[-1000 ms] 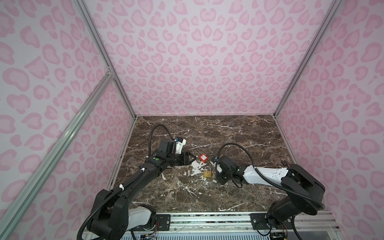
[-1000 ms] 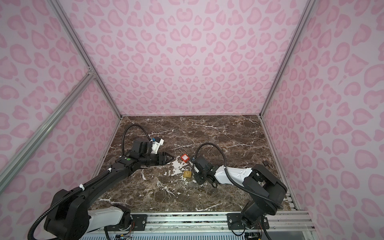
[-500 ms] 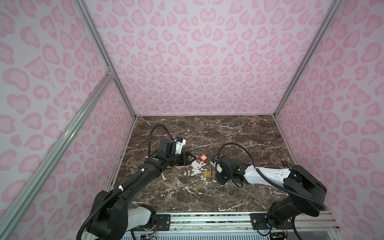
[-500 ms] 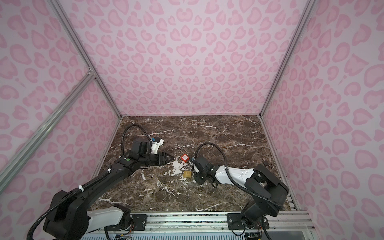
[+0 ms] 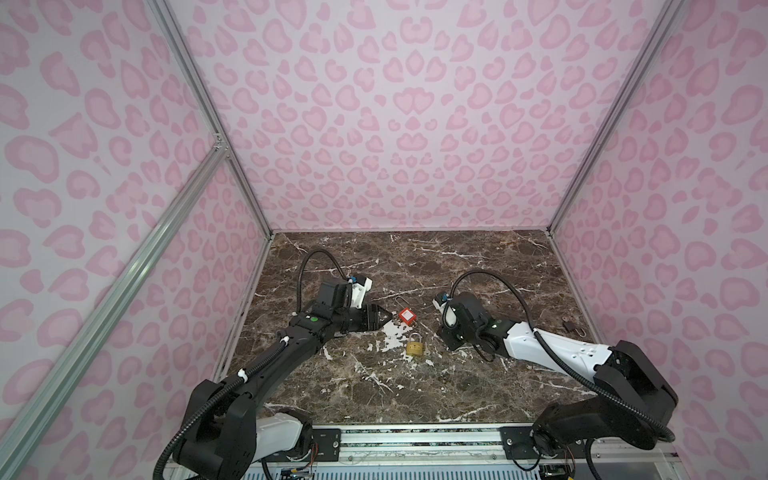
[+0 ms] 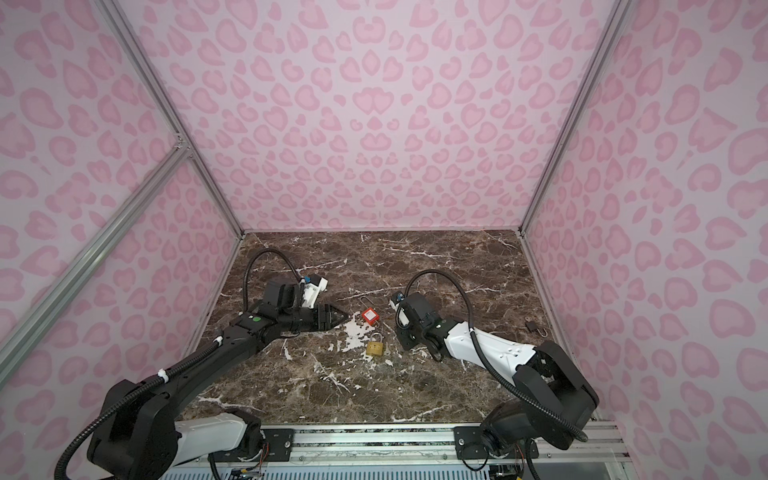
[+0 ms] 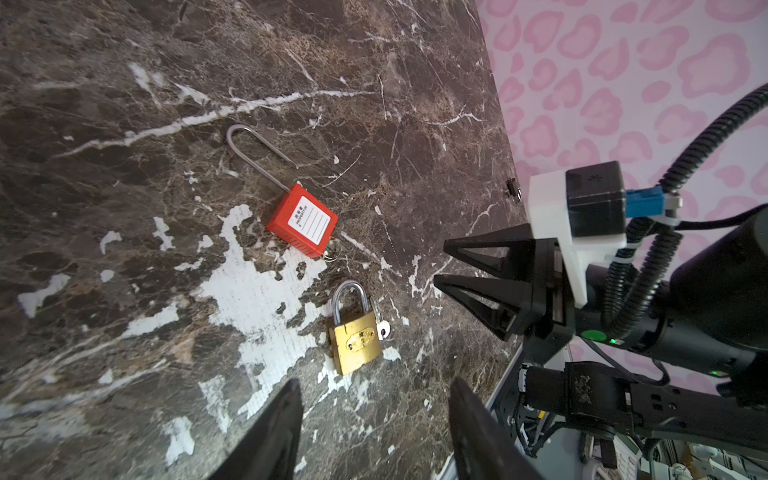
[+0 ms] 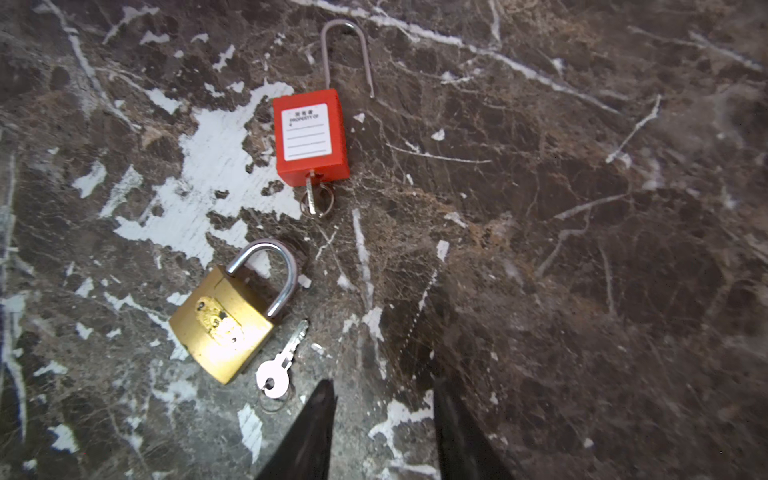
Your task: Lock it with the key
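Right end effector drawn back, spread empty, left end effector likewise, red padlock "PROPERTY OF"

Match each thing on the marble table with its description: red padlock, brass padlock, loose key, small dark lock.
Things:
1. red padlock
2. brass padlock
3. loose key
4. small dark lock

Descriptions:
A. lies flat right beside the brass padlock
B. long shackle open, with an inserted key in its base
C. alone, close to the pink wall
D. short curved shackle

Pairs: 1-B, 2-D, 3-A, 4-C
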You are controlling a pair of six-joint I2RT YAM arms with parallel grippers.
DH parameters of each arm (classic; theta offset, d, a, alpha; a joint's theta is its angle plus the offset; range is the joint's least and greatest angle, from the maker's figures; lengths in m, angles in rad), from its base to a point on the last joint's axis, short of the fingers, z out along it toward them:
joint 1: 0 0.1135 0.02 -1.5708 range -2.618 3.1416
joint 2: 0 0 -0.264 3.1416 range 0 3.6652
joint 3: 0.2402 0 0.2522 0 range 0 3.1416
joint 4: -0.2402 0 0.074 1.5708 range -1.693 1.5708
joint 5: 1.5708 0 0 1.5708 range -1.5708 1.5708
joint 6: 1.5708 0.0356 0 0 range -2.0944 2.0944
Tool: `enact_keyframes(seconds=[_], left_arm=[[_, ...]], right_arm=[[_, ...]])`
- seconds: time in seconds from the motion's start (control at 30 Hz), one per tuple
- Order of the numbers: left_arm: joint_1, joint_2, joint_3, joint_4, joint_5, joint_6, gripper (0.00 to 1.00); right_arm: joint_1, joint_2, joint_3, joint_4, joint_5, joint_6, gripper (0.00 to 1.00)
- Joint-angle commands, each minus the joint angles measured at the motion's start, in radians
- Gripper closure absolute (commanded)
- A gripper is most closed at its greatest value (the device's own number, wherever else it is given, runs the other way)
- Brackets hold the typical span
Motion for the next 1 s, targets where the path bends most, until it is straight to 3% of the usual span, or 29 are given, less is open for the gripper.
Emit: enact_keyframes(seconds=[0.0, 0.27, 0.47, 0.7, 0.97], left_arm=[[0.001, 0.006, 0.011, 0.020, 0.014, -0.010, 0.42], [0.000, 0.007, 0.011, 0.022, 0.012, -0.020, 0.42], [0.001, 0.009, 0.011, 0.024, 0.015, -0.031, 0.42], [0.001, 0.005, 0.010, 0.027, 0.012, -0.039, 0.42], [0.001, 0.004, 0.019, 0.023, -0.002, -0.052, 0.42]], right_arm=[[0.004, 0.038, 0.031, 0.017, -0.053, -0.010, 0.50], [0.039, 0.203, 0.177, 0.038, -0.054, -0.008, 0.40], [0.049, 0.348, 0.281, 0.032, -0.044, 0.013, 0.27], [0.055, 0.436, 0.346, 0.028, -0.043, 0.002, 0.27], [0.055, 0.507, 0.409, 0.014, -0.042, -0.029, 0.40]])
